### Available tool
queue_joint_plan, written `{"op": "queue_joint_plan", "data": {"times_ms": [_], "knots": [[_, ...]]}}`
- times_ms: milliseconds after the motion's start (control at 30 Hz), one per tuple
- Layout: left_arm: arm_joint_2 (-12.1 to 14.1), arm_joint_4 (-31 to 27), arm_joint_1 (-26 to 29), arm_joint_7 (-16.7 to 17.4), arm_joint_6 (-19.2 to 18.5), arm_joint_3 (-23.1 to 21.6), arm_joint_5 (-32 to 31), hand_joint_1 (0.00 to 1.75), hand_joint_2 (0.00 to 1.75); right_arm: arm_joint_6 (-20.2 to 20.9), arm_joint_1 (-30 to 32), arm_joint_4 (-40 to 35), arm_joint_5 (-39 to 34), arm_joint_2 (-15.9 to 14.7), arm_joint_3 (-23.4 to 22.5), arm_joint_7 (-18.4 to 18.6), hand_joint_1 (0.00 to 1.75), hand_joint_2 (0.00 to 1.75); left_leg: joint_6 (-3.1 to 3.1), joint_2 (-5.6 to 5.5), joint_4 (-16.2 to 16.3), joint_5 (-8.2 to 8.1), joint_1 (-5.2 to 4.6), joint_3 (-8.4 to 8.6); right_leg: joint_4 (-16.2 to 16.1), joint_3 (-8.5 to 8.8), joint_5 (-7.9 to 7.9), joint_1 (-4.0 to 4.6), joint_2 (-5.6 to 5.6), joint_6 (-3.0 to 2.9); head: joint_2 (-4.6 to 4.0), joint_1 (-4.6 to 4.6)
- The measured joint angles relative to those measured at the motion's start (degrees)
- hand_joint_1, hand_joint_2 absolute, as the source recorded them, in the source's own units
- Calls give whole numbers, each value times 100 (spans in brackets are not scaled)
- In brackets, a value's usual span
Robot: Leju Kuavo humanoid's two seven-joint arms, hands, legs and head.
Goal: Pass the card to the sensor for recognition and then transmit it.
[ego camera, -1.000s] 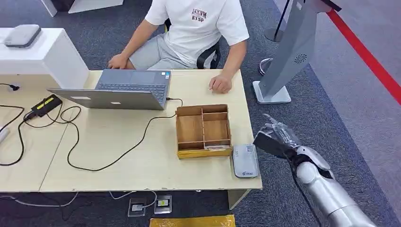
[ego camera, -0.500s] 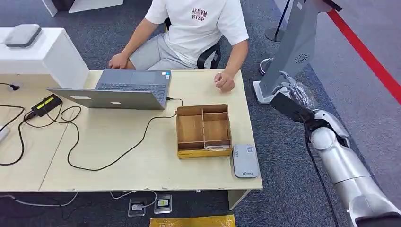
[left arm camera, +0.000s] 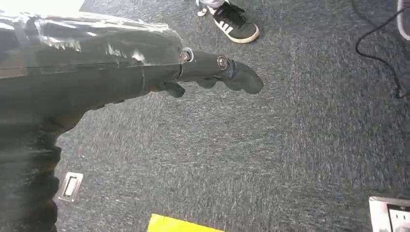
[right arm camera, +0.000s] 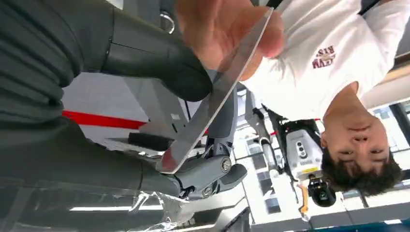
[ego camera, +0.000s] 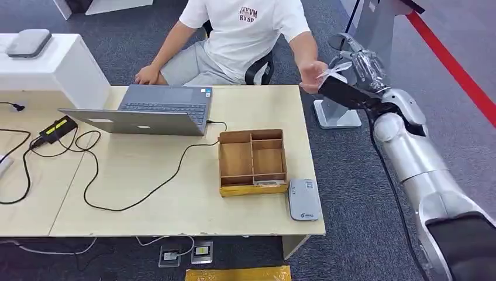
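Right hand (ego camera: 357,70) has swung up from beside the surface; fingers pinch the card (right arm camera: 217,92), person's hand (ego camera: 314,71) touching it. Thin, stiff, slick: take by the edges.

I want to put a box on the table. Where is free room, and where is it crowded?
The table is bare along its near edge, between the looping cable and the wooden tray, and at the far corner beyond the tray, right of the laptop. The left end is crowded with cables and a charger. The reader fills the near right corner.
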Motion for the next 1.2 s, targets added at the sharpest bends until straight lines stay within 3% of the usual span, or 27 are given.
{"op": "queue_joint_plan", "data": {"times_ms": [200, 500, 733, 933, 967, 1000, 1033, 1200], "knots": [[-4, 0, -166, 131, -44, -98, -122, 0, 175, -380, -718, 1201, 594, 607, 408, 275, 175, 175, -8, 2, 0, 10, 4, -7, 2, -11, 3, 4, 1, -4, 0, -4], [2, 0, -207, 245, -74, -146, -168, 0, 175, -516, -1114, 2028, 1444, 1303, 920, 848, 175, 175, -10, 3, 0, 11, 7, -9, 5, -14, 3, 8, 3, -5, 0, -2], [9, 0, -204, 249, -85, -168, -144, 0, 175, -533, -1126, 2401, 1516, 1589, 1154, 960, 175, 175, -10, 3, 1, 11, 7, -9, 5, -14, 3, 7, 2, -5, 0, -2], [9, 0, -201, 249, -81, -179, -118, 0, 175, -548, -1126, 2561, 1497, 1659, 1256, 964, 175, 175, -10, 3, 1, 11, 7, -9, 4, -15, 3, 7, 2, -5, 0, 0], [9, 0, -200, 249, -79, -179, -111, 0, 175, -548, -1126, 2574, 1497, 1661, 1272, 964, 126, 175, -10, 3, 1, 11, 7, -9, 4, -15, 3, 7, 2, -5, 0, -2], [9, 0, -200, 249, -79, -179, -107, 0, 175, -553, -1126, 2587, 1497, 1668, 1278, 964, 7, 175, -10, 3, 1, 11, 7, -9, 4, -15, 3, 7, 3, -5, 0, 0], [9, 0, -200, 251, -76, -179, -107, 0, 175, -555, -1126, 2607, 1492, 1674, 1287, 968, 0, 175, -10, 3, 1, 11, 7, -8, 4, -15, 3, 7, 4, -5, 0, -2], [9, 0, -196, 251, -59, -179, -94, 0, 175, -653, -1127, 2677, 1403, 1689, 1300, 955, 0, 175, -10, 3, 1, 11, 7, -8, 4, -15, 3, 7, 3, -5, 0, -2]]}}
